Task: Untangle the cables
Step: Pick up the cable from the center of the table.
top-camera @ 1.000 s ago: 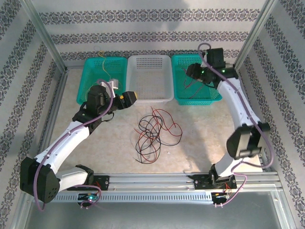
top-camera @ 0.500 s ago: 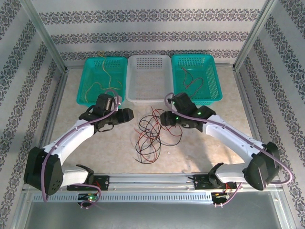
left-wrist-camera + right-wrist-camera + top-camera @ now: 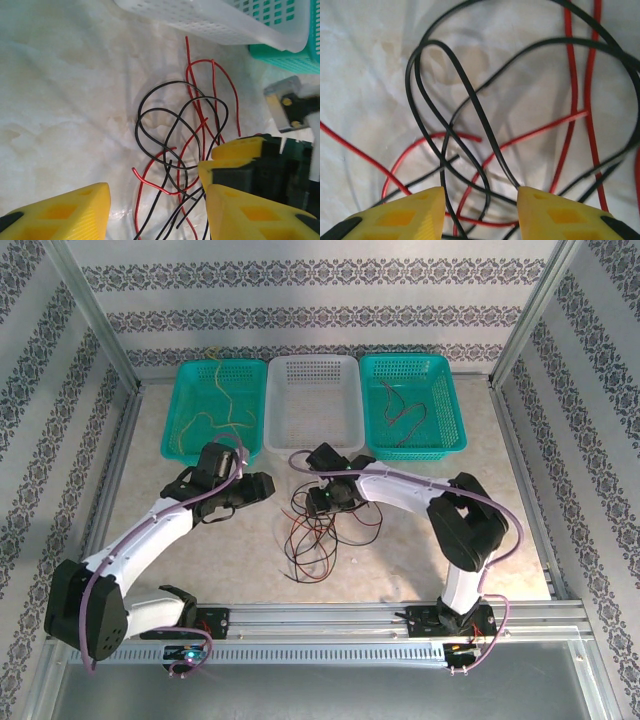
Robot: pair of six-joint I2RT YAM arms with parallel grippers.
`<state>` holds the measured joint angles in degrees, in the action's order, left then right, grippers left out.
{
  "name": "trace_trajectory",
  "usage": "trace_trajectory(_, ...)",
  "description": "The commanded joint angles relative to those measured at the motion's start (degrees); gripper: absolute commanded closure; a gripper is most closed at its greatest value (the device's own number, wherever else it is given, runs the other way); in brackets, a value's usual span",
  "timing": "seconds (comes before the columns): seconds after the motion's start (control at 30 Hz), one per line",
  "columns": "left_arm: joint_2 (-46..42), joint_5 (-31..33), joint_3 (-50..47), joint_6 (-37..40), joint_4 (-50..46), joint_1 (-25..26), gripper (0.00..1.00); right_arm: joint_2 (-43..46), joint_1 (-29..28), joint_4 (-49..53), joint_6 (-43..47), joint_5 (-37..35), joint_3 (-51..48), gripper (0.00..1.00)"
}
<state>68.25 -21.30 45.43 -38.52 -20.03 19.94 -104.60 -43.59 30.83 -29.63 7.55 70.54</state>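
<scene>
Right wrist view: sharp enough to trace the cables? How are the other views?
Right wrist: cables sharp with soft shadows, own fingers slightly soft at the bottom edge; left wrist: white basket washed out, cables clear; top external: even light, cables small but distinct.

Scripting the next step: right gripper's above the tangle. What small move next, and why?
Probably lower the right gripper slightly and close on the black cable loop: its open jaws straddle those strands, and it holds nothing yet.

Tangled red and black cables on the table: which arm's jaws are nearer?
Right. The right arm holds its jaws directly over the cables; the left arm has its jaws off to their left.
</scene>
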Motion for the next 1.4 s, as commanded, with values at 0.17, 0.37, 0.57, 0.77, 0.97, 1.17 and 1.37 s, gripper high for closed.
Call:
trace_trajectory(0.17, -1.67, 1.04, -0.30, -1.47, 3.99, 0.47, 0.47, -6.91, 2.11, -0.18, 1.74, 0.33, 5.41, 0.69)
trace_trajectory(0.37, -2.52, 0.35, 0.09, -0.94, 4.49, 0.45, 0.46, -3.24, 0.88, 1.34, 2.51, -0.27, 4.80, 0.99)
trace_trajectory(0.57, -3.29, -6.09, -1.32, -3.11, 13.96, 0.60, 0.42, 9.65, -1.40, 1.16, 3.31, -0.43, 1.30, 1.00)
trace_trajectory(0.77, -2.78, -11.97, -2.20, -6.09, 27.84, 2.55, 0.32, 20.46, -2.64, 1.78, 3.79, -2.38, 0.38, 1.00)
trace_trajectory(0.97, -1.14, -14.07, 0.16, -6.33, 33.39, 4.75, 0.32, 26.73, -2.55, 1.86, 4.40, -4.50, 3.26, 1.00)
trace_trajectory(1.17, -0.57, -14.76, 0.90, -6.00, 35.01, 5.54, 0.37, 29.00, -2.20, 2.04, 4.40, -4.69, 7.33, 1.00)
trace_trajectory(1.37, 0.32, -14.24, 2.83, -4.65, 34.77, 5.84, 0.59, 30.15, -2.11, 1.83, 4.19, -3.51, 9.84, 1.00)
